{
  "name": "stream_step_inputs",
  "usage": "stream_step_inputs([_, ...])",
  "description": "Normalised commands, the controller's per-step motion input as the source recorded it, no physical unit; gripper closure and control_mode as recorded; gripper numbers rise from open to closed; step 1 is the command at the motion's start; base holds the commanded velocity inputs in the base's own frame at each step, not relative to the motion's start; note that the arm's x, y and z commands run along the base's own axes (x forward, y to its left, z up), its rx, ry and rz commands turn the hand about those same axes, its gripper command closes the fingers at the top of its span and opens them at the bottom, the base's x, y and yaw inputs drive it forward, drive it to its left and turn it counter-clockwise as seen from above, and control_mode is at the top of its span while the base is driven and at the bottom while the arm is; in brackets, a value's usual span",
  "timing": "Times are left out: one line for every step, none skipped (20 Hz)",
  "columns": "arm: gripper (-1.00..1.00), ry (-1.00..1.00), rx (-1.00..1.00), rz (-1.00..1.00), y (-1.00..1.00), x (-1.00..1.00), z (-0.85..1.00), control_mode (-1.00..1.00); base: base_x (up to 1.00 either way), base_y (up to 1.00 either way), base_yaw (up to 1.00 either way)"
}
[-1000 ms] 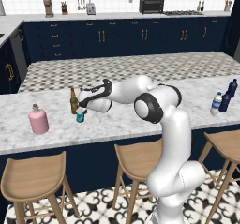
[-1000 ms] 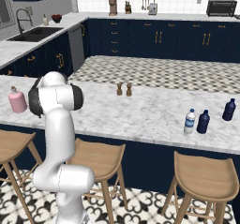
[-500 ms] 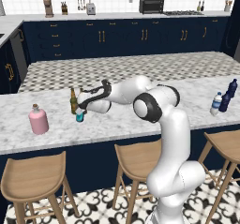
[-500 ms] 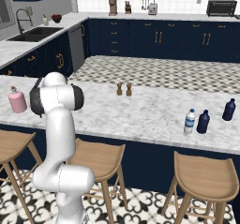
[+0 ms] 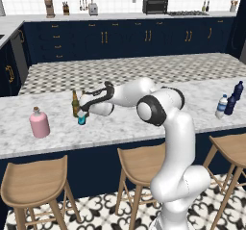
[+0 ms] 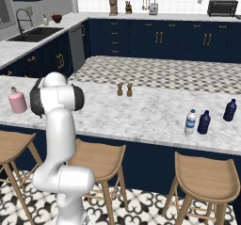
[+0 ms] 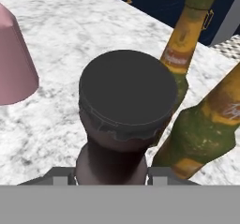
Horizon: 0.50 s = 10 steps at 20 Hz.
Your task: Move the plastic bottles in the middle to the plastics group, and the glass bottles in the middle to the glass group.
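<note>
My gripper is shut on the neck of the small teal glass bottle, whose dark cap sits right in front of the hand camera. Two brown beer bottles stand close behind it at the counter's left; I cannot tell which is the glass group's own. Far right, the small plastic water bottle stands beside the dark navy bottle of the plastics group.
A pink bottle stands left of the gripper. Another navy bottle is at the far right. Two small shakers sit mid-counter. Wooden stools line the counter's front edge.
</note>
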Motion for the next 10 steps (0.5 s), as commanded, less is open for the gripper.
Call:
stream_step_inputs([-1.0,0.0,0.0,0.0,0.0,0.0,0.0,-1.0,0.0,0.0,0.0])
stream_step_inputs([-1.0,0.0,0.0,0.0,0.0,0.0,0.0,-1.0,0.0,0.0,0.0])
stream_step_inputs([-1.0,0.0,0.0,0.0,0.0,0.0,0.0,-1.0,0.0,0.0,0.0])
stream_step_inputs([-1.0,0.0,0.0,0.0,0.0,0.0,0.0,-1.0,0.0,0.0,0.0])
stream_step_inputs([-1.0,0.0,0.0,0.0,0.0,0.0,0.0,-1.0,0.0,0.0,0.0])
stream_step_inputs([-1.0,0.0,0.0,0.0,0.0,0.0,0.0,-1.0,0.0,0.0,0.0])
stream_step_inputs([-1.0,0.0,0.0,0.0,0.0,0.0,0.0,-1.0,0.0,0.0,0.0])
stream_step_inputs([-1.0,0.0,0.0,0.0,0.0,0.0,0.0,-1.0,0.0,0.0,0.0])
stream_step_inputs([-1.0,0.0,0.0,0.0,0.0,0.0,0.0,-1.0,0.0,0.0,0.0])
stream_step_inputs([-1.0,0.0,0.0,-0.01,0.0,0.0,0.0,-1.0,0.0,0.0,0.0])
